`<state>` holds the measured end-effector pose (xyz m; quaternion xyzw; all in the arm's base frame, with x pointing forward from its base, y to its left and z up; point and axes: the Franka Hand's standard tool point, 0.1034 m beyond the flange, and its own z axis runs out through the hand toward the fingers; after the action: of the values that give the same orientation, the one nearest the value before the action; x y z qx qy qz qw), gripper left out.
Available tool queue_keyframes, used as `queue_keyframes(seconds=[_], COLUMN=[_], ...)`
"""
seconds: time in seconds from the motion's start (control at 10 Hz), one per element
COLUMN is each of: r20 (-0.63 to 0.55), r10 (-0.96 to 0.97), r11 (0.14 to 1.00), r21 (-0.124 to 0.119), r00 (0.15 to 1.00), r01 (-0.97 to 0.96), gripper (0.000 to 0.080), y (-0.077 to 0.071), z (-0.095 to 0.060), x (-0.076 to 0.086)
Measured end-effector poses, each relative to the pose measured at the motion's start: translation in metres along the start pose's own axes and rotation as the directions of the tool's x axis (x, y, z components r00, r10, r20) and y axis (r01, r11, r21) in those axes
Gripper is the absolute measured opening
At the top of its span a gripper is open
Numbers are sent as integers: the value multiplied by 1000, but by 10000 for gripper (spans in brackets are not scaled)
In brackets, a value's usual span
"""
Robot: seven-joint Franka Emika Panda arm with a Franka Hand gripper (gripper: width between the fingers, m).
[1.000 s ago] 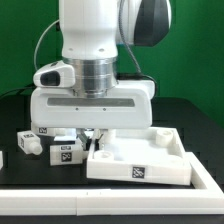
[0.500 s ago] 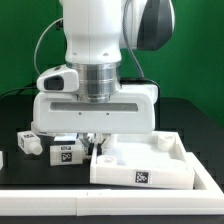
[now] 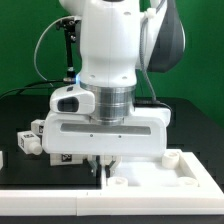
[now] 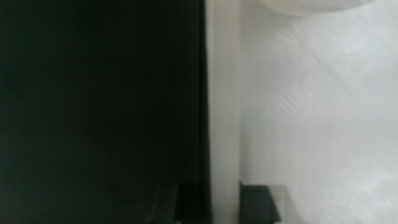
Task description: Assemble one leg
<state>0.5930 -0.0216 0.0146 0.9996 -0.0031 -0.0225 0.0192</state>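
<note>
In the exterior view, the gripper (image 3: 100, 170) is seen lowered to the black worktop (image 3: 14, 108), at the corner of the large white panel (image 3: 175, 176) that faces the exterior view's left. The panel lies flat along the worktop's front edge, toward the corner at the exterior view's right. The leg (image 3: 66, 156) is found on its side just beside the gripper, toward the worktop's edge at the exterior view's left and half hidden under the wide gripper body. A second leg (image 3: 30, 143) is seen further toward that edge. Neither leg is touched. In the wrist view no leg is shown. The dark fingertips (image 4: 262, 205) are seen standing on either side of the panel's raised rim, the gripper (image 4: 224, 205) thus straddling it, with bare worktop (image 4: 89, 100) on one side and the panel's floor (image 4: 311, 110) with a round corner socket (image 4: 320, 5) on the other. The rim is actually pinched, not only bracketed. The step in hand is judged to be the placing of the panel, not yet the fetching of a leg. It would be done well if the panel were kept flat and slid rather than tilted, with the nearby leg not knocked. The rim should then be left by a straight upward lift. The leg should afterwards be taken across its square sides with the peg end left free for a socket.
</note>
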Motion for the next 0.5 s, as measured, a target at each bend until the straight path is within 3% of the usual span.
queue_keyframes(seconds=[0.3, 0.4, 0.5], r20=[4, 10, 25], r10=[-19, -37, -43], r11=[1000, 999, 999], r21=[6, 9, 19], r00=[1000, 999, 999], r01=[19, 37, 43], gripper=[58, 223, 356], y=[1, -1, -5], z=[0, -4, -23], x=[0, -1, -8])
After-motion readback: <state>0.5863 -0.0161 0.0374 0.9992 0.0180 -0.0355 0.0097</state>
